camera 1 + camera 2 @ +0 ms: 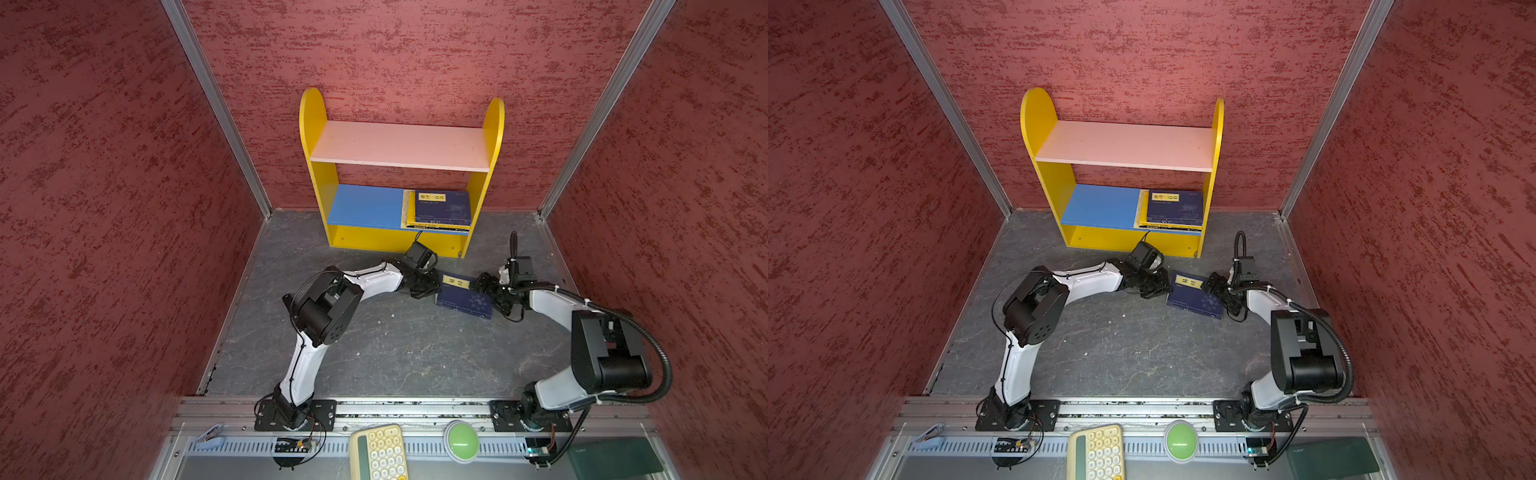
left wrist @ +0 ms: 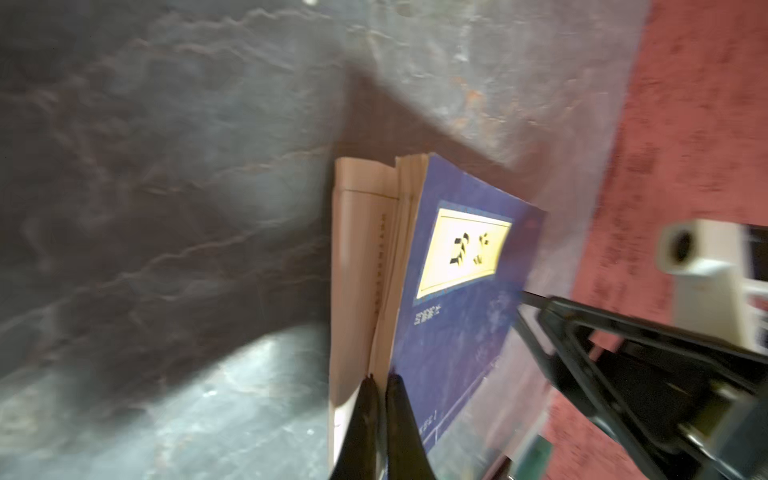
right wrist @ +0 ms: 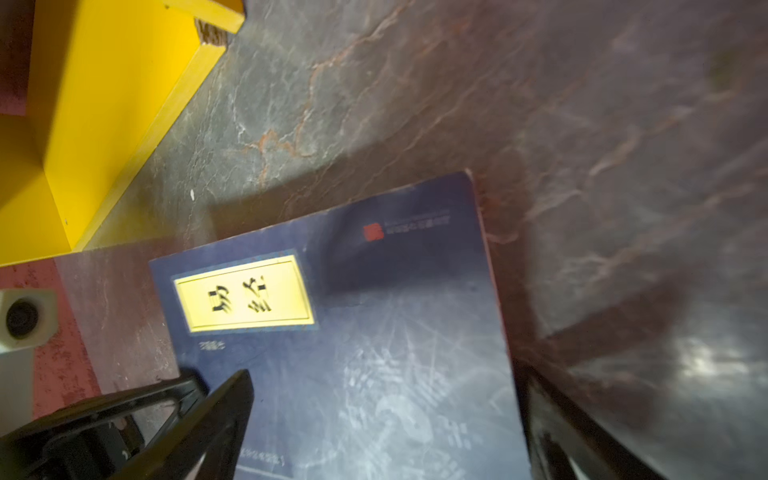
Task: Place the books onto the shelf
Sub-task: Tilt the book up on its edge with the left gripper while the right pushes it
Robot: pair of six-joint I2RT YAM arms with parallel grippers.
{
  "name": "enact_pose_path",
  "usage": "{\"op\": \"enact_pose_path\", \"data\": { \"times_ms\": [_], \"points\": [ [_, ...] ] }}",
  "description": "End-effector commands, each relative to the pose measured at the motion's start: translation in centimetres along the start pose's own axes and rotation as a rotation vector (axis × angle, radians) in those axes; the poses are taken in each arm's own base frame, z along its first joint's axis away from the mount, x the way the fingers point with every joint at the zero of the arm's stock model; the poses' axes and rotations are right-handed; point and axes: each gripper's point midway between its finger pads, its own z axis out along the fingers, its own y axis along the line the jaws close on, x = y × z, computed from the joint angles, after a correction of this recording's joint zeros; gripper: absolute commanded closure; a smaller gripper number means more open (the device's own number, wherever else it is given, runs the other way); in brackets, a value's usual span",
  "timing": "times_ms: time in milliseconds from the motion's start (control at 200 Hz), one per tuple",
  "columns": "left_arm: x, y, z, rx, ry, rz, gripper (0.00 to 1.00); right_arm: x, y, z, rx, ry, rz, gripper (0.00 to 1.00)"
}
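Observation:
A navy book with a yellow label is tilted up off the grey floor between my two grippers, in front of the shelf. My left gripper is shut on the book's edge, pinching the cover and some pages. At the book's opposite end my right gripper stands open, its fingers wide apart on either side of the book. A stack of books, navy on top, lies flat at the right of the shelf's blue lower board.
Red walls close in on three sides. The shelf's yellow base stands close behind the grippers. Along the front rail sit a pale yellow keypad, a green button and a dark green slab.

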Motion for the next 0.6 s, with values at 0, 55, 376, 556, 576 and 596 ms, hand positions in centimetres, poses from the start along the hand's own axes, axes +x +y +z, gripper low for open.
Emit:
{"op": "enact_pose_path", "data": {
  "times_ms": [0,55,376,556,576,596],
  "points": [
    [-1.7,-4.9,-2.8,0.227,-0.019,-0.092,1.00,-1.6,0.2,-2.6,-0.021,-0.025,0.054,0.01],
    [-1.8,-5.0,-3.0,0.250,-0.014,-0.127,1.00,-1.8,-0.3,-3.1,-0.018,-0.019,0.087,0.01],
    [-2.0,-6.4,-2.9,0.314,0.015,-0.190,1.00,0.5,2.4,-3.9,-0.325,0.010,0.258,0.01],
    [-1.8,-6.3,-2.8,0.333,0.034,-0.188,1.00,-1.1,3.3,-4.2,-0.400,-0.059,0.294,0.05],
    [-1.7,-6.4,-2.8,0.337,0.038,-0.187,1.00,-1.3,3.4,-4.2,-0.404,-0.066,0.294,0.05],
    [-1.7,-6.3,-2.7,0.338,0.041,-0.188,1.00,-1.5,3.5,-4.2,-0.410,-0.074,0.292,0.06]
  ]
}}
